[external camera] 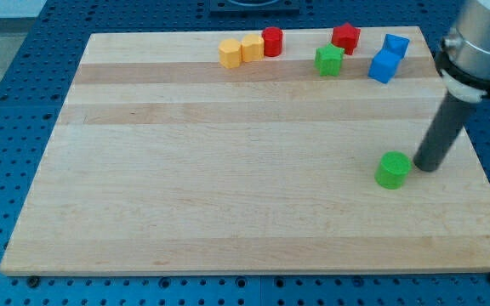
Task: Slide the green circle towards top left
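The green circle point(392, 170) sits on the wooden board point(228, 195) in the lower right of the frame, well apart from every other block. My tip point(424, 167) is down at the board just to the right of it, very near its right edge; whether the two actually touch cannot be told. The rod rises from there up and to the right toward the grey arm housing point(483, 42) in the frame's upper right corner. There are no jaws on this rod, so nothing is opened, closed or gripped: the tip simply stands beside the block. Along the top edge of the board lie the remaining blocks. Left of centre, two yellow blocks point(241, 50) rest side by side and touching, with a red cylinder point(272, 42) just beside them on their right. Further right, a green star point(329, 60) lies a little below and left of a red star point(345, 37). Near the upper right, two blue blocks point(389, 57) stand close together, one slightly above the other. No container shows anywhere; the board lies on a blue perforated table point(24, 93).
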